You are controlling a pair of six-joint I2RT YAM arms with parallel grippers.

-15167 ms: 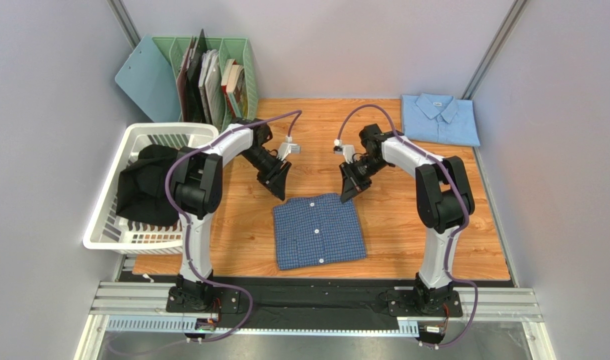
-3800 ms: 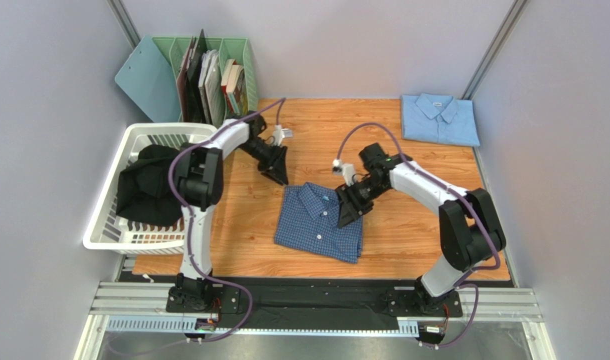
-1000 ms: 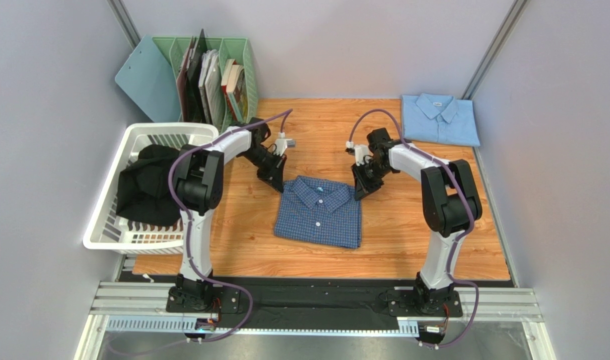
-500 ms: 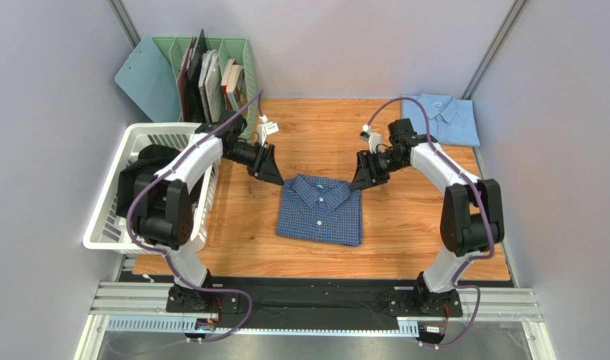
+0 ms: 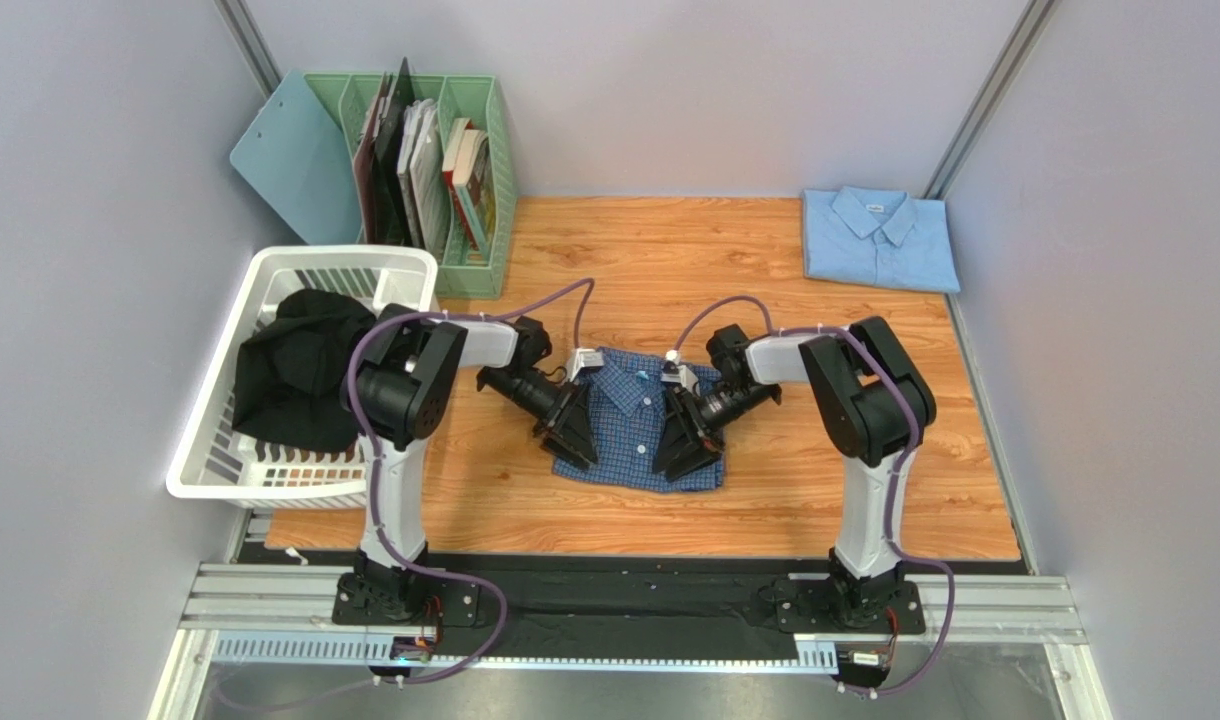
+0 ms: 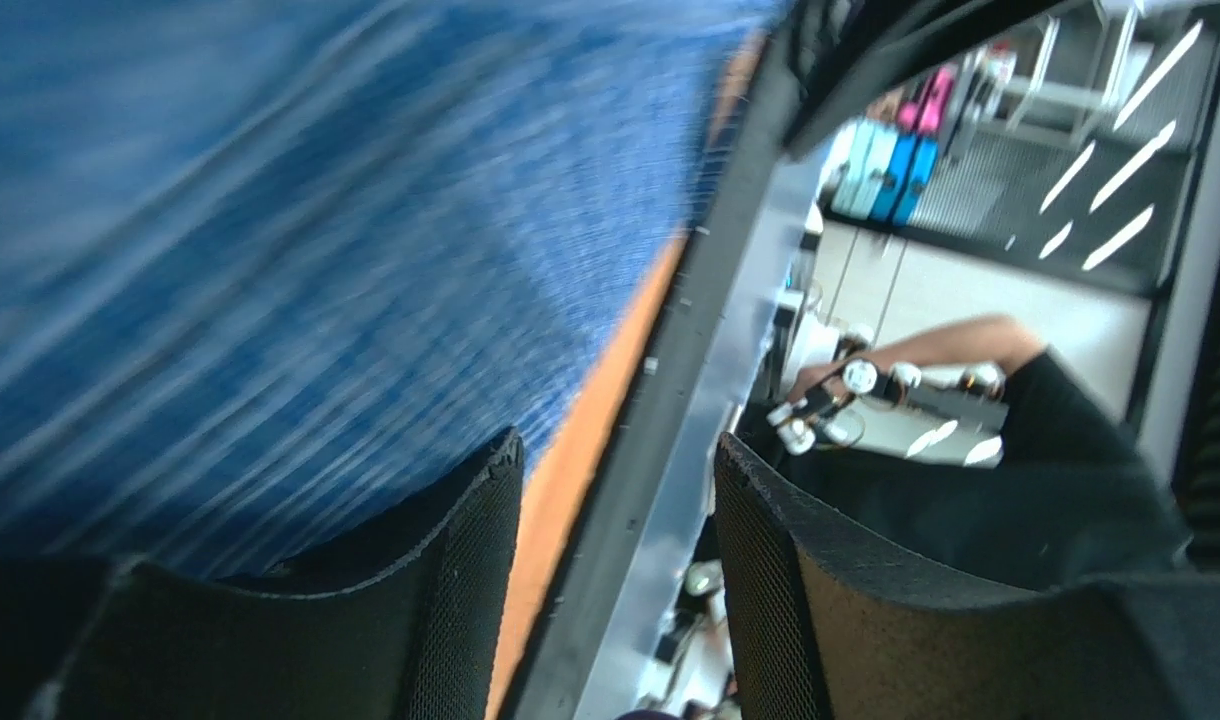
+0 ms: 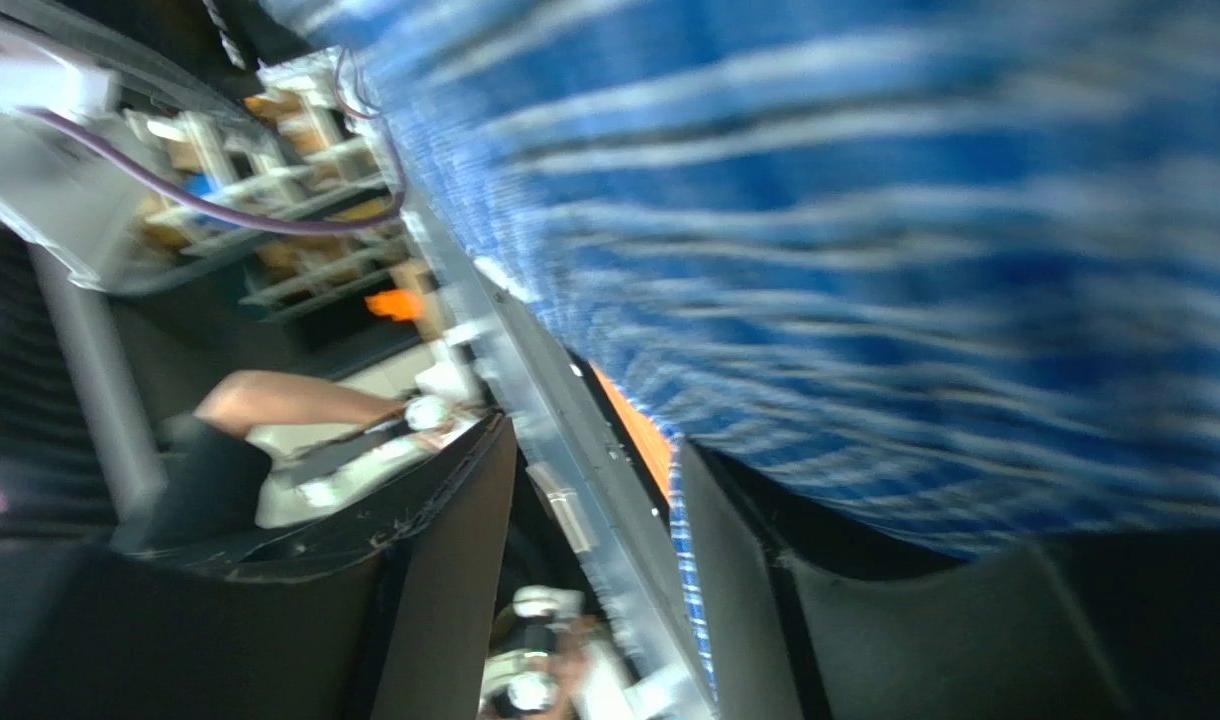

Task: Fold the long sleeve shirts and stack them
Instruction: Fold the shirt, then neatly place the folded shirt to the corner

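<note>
Now: an orange wood-grain tabletop [image 5: 812,480] with grey panel walls [image 5: 105,300] around it and an aluminium rail [image 5: 631,603] along the near edge. The mid-blue checked collared shirt [image 5: 628,417] lies folded near the table's centre. The left gripper [image 5: 576,444] sits low at its left edge and the right gripper [image 5: 675,452] low over the shirt just right of its buttons — both wrist views show the fingers apart, table edge visible through the gap. The plain pale sky-blue folded shirt [image 5: 881,240] lies at the far right corner, well apart. A white plastic basket [image 5: 338,260] holding black cloth [image 5: 293,368] stands at the table's left side — a green file rack [image 5: 474,180] behind it.
</note>
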